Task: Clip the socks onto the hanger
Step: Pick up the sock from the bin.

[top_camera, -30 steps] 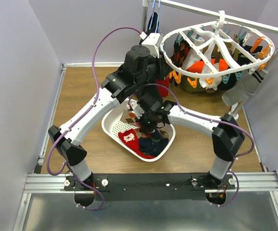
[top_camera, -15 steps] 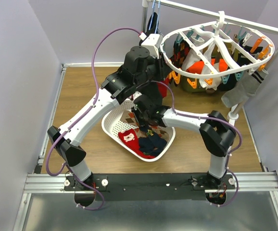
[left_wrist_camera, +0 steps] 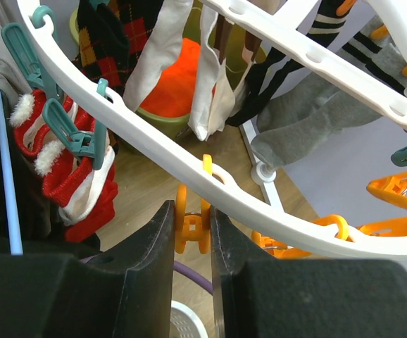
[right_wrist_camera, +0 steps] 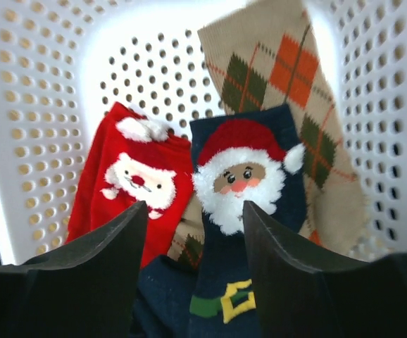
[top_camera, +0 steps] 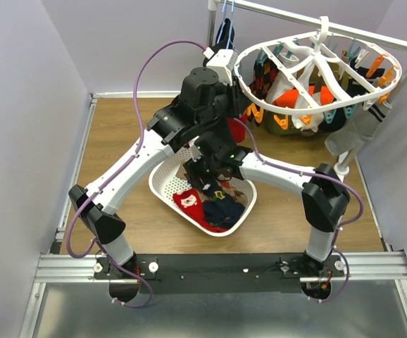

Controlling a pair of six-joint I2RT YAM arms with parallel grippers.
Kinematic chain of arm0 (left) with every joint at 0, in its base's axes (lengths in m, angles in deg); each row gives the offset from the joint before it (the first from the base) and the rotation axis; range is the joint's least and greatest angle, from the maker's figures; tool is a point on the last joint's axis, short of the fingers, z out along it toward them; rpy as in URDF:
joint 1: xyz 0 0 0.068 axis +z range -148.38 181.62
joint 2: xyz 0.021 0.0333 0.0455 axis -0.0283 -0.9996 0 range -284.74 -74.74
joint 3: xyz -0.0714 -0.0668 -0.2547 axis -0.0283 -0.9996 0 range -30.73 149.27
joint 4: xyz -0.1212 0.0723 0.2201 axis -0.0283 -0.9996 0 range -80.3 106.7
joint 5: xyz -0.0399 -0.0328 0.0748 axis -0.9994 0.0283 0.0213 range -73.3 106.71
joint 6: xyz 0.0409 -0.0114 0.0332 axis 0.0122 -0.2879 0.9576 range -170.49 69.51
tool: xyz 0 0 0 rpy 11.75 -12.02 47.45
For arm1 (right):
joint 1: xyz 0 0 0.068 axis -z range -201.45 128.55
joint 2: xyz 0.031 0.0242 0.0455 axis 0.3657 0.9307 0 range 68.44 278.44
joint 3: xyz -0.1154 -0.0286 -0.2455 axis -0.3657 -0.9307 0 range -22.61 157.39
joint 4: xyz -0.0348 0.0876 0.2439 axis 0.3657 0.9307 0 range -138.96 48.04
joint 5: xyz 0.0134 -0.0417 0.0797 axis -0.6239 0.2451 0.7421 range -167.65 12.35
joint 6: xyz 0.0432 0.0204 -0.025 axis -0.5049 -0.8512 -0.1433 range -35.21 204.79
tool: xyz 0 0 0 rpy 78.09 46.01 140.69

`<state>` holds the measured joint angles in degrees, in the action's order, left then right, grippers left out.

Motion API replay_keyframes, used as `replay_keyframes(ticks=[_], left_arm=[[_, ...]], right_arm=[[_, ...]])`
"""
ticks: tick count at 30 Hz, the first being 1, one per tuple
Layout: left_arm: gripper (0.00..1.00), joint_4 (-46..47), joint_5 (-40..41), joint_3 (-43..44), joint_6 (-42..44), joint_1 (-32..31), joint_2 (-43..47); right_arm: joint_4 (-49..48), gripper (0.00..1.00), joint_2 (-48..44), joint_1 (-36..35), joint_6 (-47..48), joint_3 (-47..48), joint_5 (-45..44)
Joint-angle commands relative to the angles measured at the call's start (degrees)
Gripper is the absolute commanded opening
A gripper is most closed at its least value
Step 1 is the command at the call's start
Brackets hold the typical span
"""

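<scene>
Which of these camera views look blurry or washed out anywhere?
Top external: sharp, evenly lit. Left wrist: the left gripper looks dark and soft up close, the hanger crisp. Right wrist: the basket wall glares white, the socks are clear.

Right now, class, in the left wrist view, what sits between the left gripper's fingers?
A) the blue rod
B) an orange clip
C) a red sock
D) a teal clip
B: the orange clip fills the narrow gap of the left gripper, under the hanger ring; the teal clip and red sock hang off to the left.
</scene>
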<state>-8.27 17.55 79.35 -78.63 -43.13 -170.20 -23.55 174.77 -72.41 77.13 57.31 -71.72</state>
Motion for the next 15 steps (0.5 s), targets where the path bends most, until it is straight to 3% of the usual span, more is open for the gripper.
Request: replay_keyframes(ticks=[1,6,15], left_arm=[[0.00,-1.6,0.0,-0.7,-0.1,-0.2,1.8],[0.00,-1.7,0.2,-0.9,-0.1,-0.2,1.7],[0.00,-1.8,-0.1,-1.3,-0.2,-0.2,1.2]], right_arm=[[1.8,0.60,-1.9,-0.3,5.6,1.9,-3.1],[1.9,0.49,4.1,-0.3,7.1,5.8,-2.3],[-2.2,0.54,11.4,-0.3,9.4,7.3,-3.2]])
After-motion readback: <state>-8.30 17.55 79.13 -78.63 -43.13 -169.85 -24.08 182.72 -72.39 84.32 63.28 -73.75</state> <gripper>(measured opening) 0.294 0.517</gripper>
